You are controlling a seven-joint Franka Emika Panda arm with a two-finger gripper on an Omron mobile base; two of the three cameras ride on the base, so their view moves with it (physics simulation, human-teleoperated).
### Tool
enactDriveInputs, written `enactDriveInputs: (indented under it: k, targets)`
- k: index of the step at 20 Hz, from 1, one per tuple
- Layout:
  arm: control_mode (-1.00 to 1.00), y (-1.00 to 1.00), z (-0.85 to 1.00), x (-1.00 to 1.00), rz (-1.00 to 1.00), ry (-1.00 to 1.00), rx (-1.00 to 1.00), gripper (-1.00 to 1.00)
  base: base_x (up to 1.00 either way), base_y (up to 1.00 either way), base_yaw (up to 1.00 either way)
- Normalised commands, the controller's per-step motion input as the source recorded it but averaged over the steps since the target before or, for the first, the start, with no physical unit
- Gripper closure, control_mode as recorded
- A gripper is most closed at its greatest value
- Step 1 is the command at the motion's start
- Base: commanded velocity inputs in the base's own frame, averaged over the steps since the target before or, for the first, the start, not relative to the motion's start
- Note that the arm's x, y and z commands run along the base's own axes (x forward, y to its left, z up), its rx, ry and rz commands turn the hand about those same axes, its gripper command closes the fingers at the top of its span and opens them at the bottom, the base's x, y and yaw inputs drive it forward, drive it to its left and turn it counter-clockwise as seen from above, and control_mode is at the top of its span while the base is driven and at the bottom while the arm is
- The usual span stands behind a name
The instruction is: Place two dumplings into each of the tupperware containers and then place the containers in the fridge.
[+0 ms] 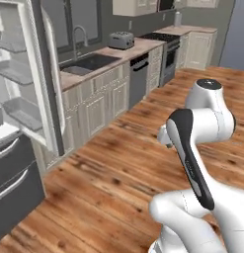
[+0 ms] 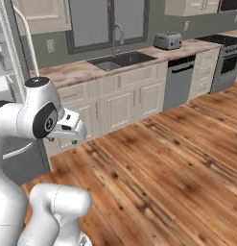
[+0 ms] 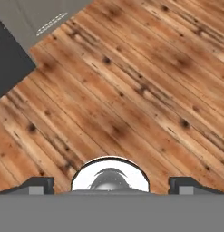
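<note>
Fingertips (image 3: 40,185) of the tool (image 3: 111,186) are sitting wide apart, holding nothing, pointing down at bare wooden floor (image 3: 131,90), while the fridge (image 1: 24,89) is standing open well off to the left.

Knotty, warm-toned wood planking is covering the floor (image 1: 113,163), pale speckled stone is topping the counter (image 2: 77,69), and brushed grey metal is fronting the dishwasher (image 2: 179,84).

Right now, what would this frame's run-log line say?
hand: open, empty, over brown wooden plank floor | tall grey metallic fridge: door open | dumplings, containers: not visible
</note>
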Motion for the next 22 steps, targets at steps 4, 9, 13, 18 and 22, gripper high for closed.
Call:
enactDriveInputs:
  k: [4,9,13,18,22]
  targets:
    - [1.00,0.00,0.00,0.00,0.00,0.00,0.00,-1.00,-0.24,0.03,-1.00]
    - [1.00,0.00,0.00,0.00,0.00,0.00,0.00,-1.00,-0.16,-0.07,-0.86]
    - [1.00,0.00,0.00,0.00,0.00,0.00,0.00,-1.00,-0.01,-0.78,-0.05]
    - [1.00,0.00,0.00,0.00,0.00,0.00,0.00,-1.00,-0.02,-1.00,-0.03]
    - [1.00,0.00,0.00,0.00,0.00,0.00,0.00,-1.00,0.00,-1.00,-0.01]
